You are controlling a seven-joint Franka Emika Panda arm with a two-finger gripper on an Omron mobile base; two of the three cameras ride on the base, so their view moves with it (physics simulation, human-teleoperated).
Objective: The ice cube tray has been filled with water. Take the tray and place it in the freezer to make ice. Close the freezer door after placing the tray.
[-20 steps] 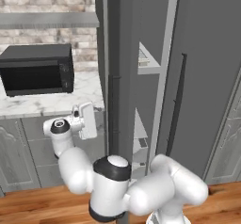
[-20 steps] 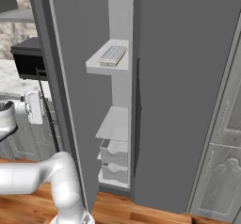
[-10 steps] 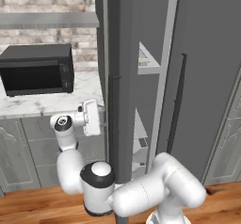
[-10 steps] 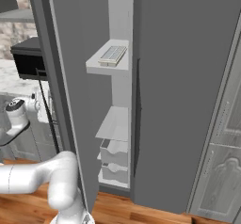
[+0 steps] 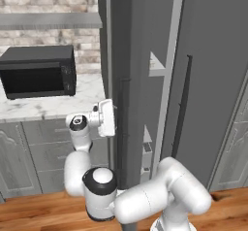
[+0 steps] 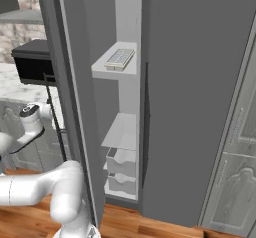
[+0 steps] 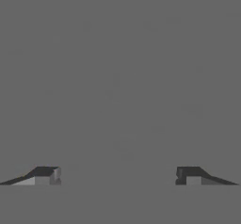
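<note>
The ice cube tray (image 6: 120,58) lies flat on the upper pale shelf (image 6: 106,69) inside the freezer (image 6: 200,82), its cells showing a pale sheen of water. The freezer door (image 6: 80,107) stands swung open; in the left base view it appears edge-on (image 5: 127,55) with its thin bar handle (image 5: 121,128). My gripper (image 5: 112,120) sits against the door's outer face at about counter height, beside that handle. In the hand view the gripper (image 7: 117,177) is open, its fingertips (image 7: 45,175) spread wide, facing flat grey door surface with nothing between them.
A black microwave (image 5: 38,72) stands on the marble counter (image 5: 43,106) left of the freezer. Grey arched-panel cabinets (image 5: 19,162) run below it, and another (image 6: 232,182) stands to the freezer's right. Drawers (image 6: 121,168) fill the freezer's lower part.
My hand has moved rightward and slightly up, closing onto the door's outer face, while the elbow swung left and forward. The door has swung slightly closed; the tray has not visibly moved.
</note>
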